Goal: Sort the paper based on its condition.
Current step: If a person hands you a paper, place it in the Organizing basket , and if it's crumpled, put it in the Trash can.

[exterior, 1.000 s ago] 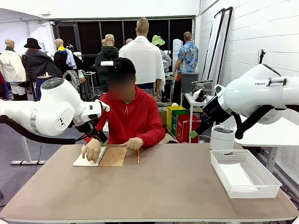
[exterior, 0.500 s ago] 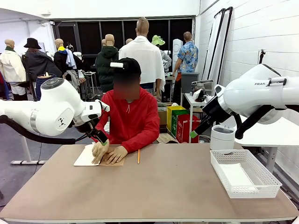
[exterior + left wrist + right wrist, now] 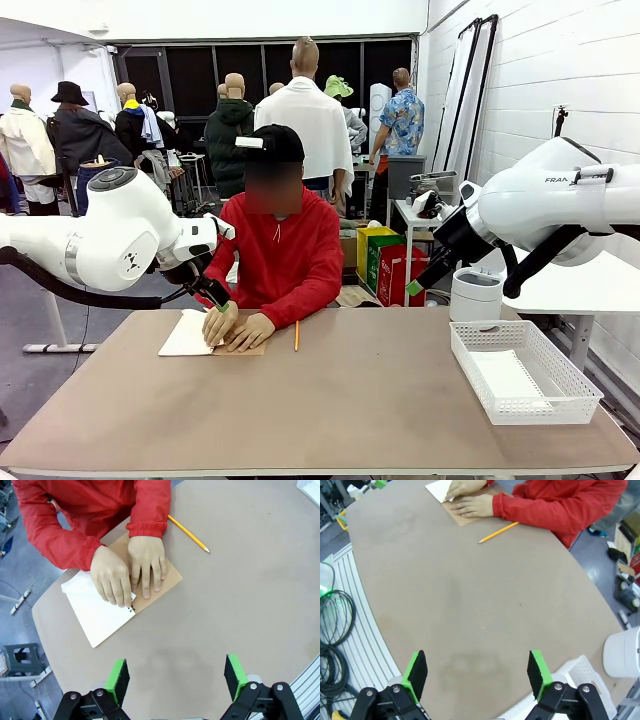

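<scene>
Paper, front view: one white sheet lies flat at the far left of the worktop, on the open spiral notebook. The person's hands press on its inner edge.
Left claw, front view: hangs just above those hands, the nearer of the two claws by far; its opening cannot be read from this side.
Right claw, front view: raised right of centre, up and to the left of the mesh basket and well apart from the sheet.
Left claw, left wrist view: the green-padded fingers stand wide apart with nothing between them.
Paper, left wrist view: ahead of the claw and off to the left of its gap. Its long edges run with the spiral binding, slanting across the line between the fingers. Both hands cover the binding side.
Right claw, right wrist view: fully spread and empty.
Paper, right wrist view: at the far end of the worktop, beyond the pencil.
Coming move: it likely falls to the left arm, though the sheet looks pinned under the hands for now.
</scene>
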`<state>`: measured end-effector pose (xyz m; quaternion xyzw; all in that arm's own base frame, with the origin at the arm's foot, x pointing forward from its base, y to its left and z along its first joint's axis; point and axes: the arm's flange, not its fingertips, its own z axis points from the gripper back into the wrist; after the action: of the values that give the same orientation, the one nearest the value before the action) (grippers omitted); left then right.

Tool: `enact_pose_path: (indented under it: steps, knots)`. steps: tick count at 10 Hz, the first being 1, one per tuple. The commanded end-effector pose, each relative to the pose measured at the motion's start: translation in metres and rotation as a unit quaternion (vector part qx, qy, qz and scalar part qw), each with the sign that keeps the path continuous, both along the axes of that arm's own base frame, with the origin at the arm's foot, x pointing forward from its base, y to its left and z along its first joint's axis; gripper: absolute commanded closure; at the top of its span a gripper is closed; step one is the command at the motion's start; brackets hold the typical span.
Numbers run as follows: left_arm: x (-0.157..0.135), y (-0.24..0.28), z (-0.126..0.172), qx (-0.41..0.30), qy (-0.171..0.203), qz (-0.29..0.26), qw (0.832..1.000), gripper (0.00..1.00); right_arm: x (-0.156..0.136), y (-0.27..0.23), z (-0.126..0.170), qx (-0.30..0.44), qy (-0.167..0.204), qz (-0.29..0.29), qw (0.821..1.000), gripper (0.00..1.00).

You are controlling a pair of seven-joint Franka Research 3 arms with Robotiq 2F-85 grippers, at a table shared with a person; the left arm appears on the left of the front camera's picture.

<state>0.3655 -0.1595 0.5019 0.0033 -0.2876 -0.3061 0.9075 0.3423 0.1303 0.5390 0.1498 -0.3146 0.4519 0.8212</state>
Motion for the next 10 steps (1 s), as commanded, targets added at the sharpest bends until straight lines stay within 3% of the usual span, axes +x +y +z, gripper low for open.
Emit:
enact_pose_path:
  steps: [1,10]
  knots:
    - [0.0007,0.0008,-0.0009,0.0,-0.002,-0.003,1.0,0.0,0.0008,0.0008,-0.0001,0.005,0.0,0.003,1.0,0.0]
    - [0.0007,0.0008,-0.0009,0.0,-0.002,-0.003,1.0,0.0,0.0008,0.0008,-0.0001,0.005,0.0,0.003,1.0,0.0]
